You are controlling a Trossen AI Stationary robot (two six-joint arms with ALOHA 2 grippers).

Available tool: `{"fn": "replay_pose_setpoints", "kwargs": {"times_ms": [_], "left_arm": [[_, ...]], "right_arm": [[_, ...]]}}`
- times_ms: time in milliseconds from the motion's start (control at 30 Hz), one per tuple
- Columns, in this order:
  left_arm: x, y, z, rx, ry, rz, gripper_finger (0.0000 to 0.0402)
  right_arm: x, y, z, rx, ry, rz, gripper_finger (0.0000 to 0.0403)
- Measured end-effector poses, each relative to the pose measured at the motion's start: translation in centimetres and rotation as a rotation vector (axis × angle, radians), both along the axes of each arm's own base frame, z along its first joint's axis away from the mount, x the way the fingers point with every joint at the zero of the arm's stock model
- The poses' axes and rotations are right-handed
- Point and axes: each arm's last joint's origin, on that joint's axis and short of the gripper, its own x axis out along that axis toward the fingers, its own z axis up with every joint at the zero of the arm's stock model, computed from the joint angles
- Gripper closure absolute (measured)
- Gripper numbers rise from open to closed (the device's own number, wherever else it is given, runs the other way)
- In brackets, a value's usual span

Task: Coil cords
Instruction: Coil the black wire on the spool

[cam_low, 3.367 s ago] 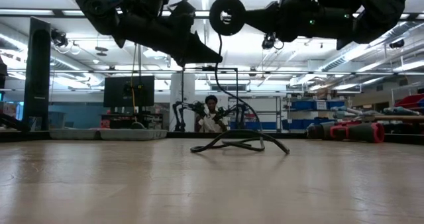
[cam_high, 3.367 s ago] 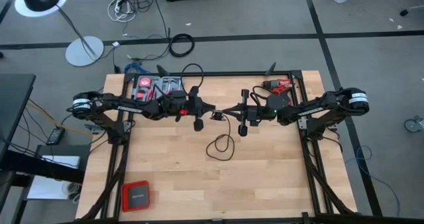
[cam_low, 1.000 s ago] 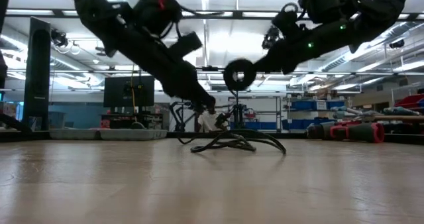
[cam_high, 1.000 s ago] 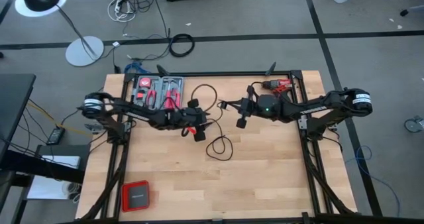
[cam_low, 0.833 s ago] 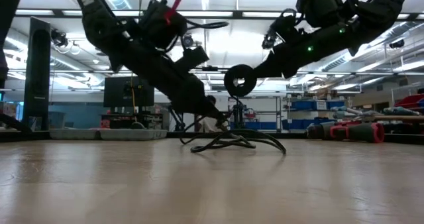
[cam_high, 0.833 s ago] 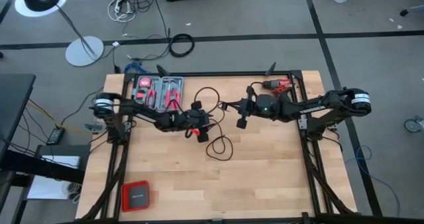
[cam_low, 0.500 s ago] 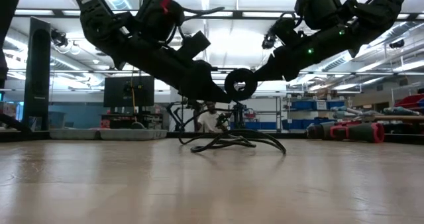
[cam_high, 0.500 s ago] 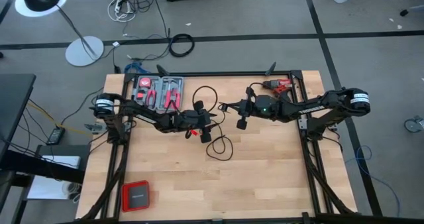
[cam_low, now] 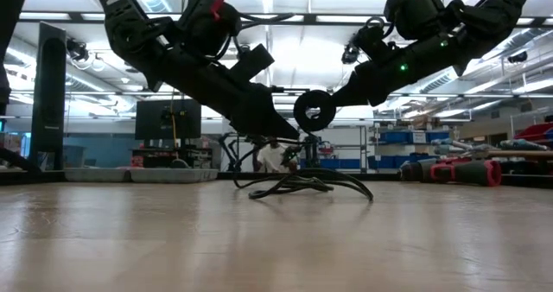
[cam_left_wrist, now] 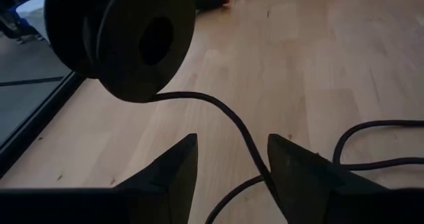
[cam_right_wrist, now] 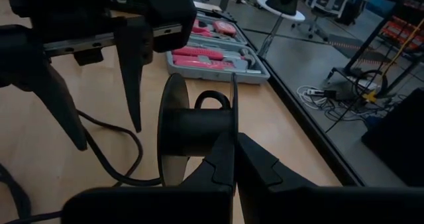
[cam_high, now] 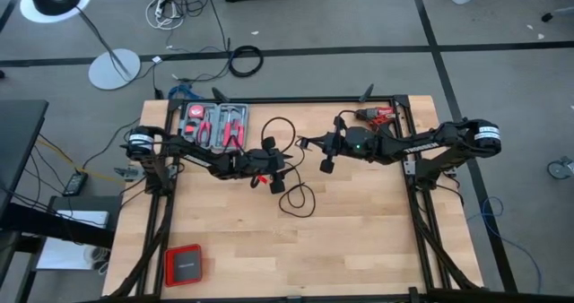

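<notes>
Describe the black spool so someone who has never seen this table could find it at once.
Start at the wooden table and go to its middle, where the two arms meet. The black spool hangs above the wood, clamped in the right gripper, opposite the open left gripper. Unlike the loose thin black cord on the wood, it is a rigid drum with two round flanges.

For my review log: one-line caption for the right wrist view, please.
Right hand shut on a black spool, the cord trailing across the table under the open left hand; tool case behind.
</notes>
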Motion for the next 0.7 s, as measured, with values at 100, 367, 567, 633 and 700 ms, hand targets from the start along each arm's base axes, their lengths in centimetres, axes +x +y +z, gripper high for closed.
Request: {"fn": "replay_pose_setpoints", "kwargs": {"times_ms": [100,367,567,633,700], "left_arm": [[0.02,-0.09,0.04,-0.006,-0.006,-0.003,0.0216],[0.14,-0.46,0.33,-0.019,-0.039,-0.009,0.0216],[0.11,-0.42,0.30,-0.015,-0.035,0.002,0.0216],[0.10,-0.42,0.26,-0.015,-0.031,0.002,0.0216],[0.06,-0.42,0.18,-0.021,-0.023,0.005,0.0216]], "right_arm": [[0.00,0.00,0.00,0.000,0.000,0.000,0.0402],[0.01,0.05,0.00,-0.010,0.004,0.005,0.0402],[0.01,0.05,0.00,-0.010,0.004,0.005,0.0402],[0.03,0.05,0.05,-0.011,-0.001,0.005,0.0402],[0.07,0.11,0.16,-0.013,-0.012,0.009,0.0402]]}}
